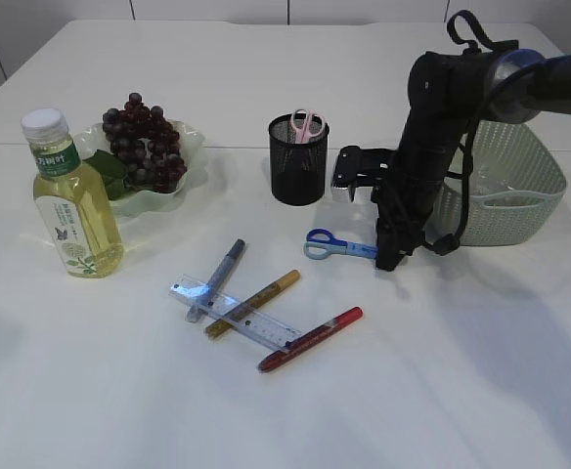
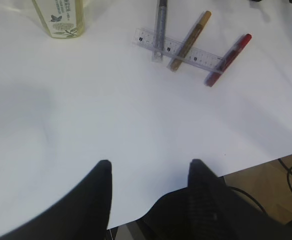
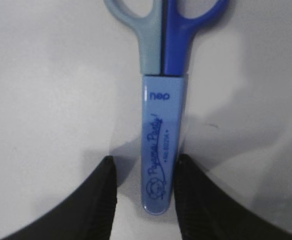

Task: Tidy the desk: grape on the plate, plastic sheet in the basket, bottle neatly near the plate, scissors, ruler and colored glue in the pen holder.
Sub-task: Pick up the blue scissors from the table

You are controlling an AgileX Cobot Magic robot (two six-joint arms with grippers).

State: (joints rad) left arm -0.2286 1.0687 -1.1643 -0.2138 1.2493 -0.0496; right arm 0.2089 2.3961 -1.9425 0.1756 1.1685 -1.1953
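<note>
Blue scissors (image 3: 158, 100) lie on the counter (image 1: 442, 371) beside the pen holder (image 1: 297, 159); right gripper (image 3: 145, 200) jaws apart astride the sheath, left gripper (image 2: 148, 195) jaws apart, idle; the smooth sheath may slip out if the jaws close off-centre

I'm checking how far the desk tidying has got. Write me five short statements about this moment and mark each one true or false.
1. The dark purple grape bunch already lies on the pale green scalloped plate. True.
2. The black mesh pen holder is empty. False: pink-handled scissors stand in it.
3. The right gripper straddles the sheathed tip of the blue-handled scissors, fingers either side. True.
4. The clear plastic ruler lies apart from the glue pens. False: the silver glue pen, gold glue pen and red glue pen all cross it.
5. The left gripper holds the yellow-green bottle. False: it is open over bare table.
</note>
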